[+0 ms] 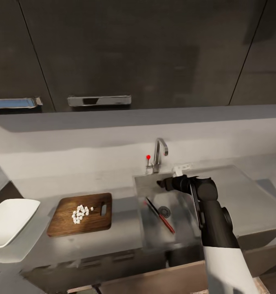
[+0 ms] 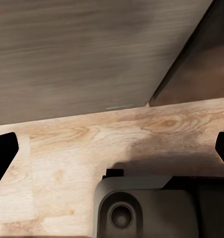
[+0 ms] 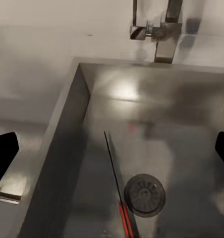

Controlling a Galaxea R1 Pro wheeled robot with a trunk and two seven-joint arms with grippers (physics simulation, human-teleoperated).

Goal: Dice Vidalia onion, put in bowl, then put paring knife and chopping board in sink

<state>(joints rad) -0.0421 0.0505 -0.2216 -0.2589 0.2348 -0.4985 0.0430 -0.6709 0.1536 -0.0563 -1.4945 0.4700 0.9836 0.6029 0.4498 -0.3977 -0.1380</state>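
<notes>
The left end effector [image 2: 112,148] hung with its dark fingertips [image 2: 3,153] spread wide over a pale wooden floor [image 2: 67,148], a grey-brown cabinet panel [image 2: 82,54] toward twelve o'clock.

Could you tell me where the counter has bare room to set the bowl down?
Bare strips lie between the bowl and the board, and between the board and the sink. The board's middle holds diced onion.

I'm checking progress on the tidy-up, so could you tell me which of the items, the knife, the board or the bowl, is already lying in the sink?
The knife: it lies in the sink beside the drain.
</notes>
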